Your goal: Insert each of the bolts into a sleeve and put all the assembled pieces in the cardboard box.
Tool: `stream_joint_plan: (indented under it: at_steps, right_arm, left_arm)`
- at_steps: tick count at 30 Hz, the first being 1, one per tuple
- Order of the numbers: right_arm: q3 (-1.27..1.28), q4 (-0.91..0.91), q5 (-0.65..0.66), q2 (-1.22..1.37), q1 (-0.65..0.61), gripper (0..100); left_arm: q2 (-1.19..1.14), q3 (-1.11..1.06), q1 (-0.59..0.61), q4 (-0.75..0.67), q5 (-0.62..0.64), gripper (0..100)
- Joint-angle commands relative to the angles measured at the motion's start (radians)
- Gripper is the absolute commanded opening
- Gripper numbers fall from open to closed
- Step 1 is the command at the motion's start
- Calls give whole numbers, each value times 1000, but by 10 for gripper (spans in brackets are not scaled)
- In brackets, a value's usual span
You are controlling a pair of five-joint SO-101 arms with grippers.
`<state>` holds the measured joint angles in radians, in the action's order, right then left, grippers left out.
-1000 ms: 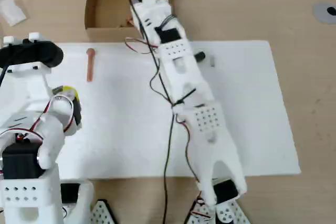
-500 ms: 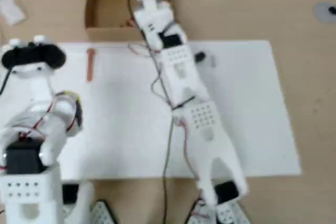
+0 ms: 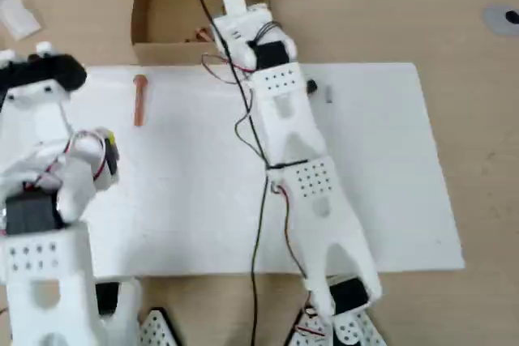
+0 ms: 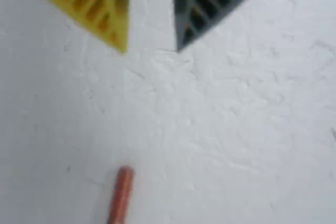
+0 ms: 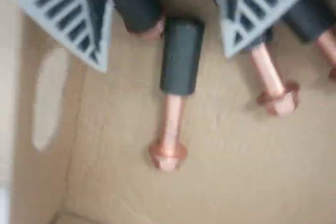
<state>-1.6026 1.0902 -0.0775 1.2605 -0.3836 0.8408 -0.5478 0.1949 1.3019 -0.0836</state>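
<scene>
A copper bolt [image 3: 139, 100] lies alone on the white mat [image 3: 381, 184], near its far left corner. My left gripper [image 4: 151, 47] hangs open over bare mat, its yellow and dark fingers apart, and the bolt's end [image 4: 122, 192] lies a short way off. My right gripper [image 5: 165, 59] is open inside the cardboard box [image 3: 154, 14]. On the box floor below it lies a black sleeve [image 5: 181, 61] with a copper bolt head [image 5: 167, 155] sticking out. Three more assembled pieces [image 5: 273, 90] lie beside it. A loose black sleeve [image 3: 310, 87] rests on the mat, partly hidden by the right arm.
The right arm [image 3: 292, 151] stretches across the middle of the mat from the near edge to the box. The left arm [image 3: 49, 200] stands at the mat's left edge. A small grey piece [image 3: 328, 95] lies by the loose sleeve.
The left arm's upper part has shifted slightly left and away. The right arm stays reaching into the box with only a small wobble.
</scene>
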Motion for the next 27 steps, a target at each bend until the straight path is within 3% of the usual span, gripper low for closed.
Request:
stream_joint_plan:
  at_steps: [1,7,13,19,27]
  right_arm:
    - [-62,169,2,-176,28,175]
    - [-62,399,2,-286,39,175]
    - [-64,675,2,-360,39,175]
    - [-62,698,2,-401,87,175]
    - [-62,698,2,-401,110,175]
  left_arm:
    - [-219,160,14,-14,37,71]
    - [-578,439,-41,94,100,71]
    - [-763,583,-77,129,130,71]
    - [-855,623,-14,80,18,71]
    - [-1032,726,-6,8,-21,72]
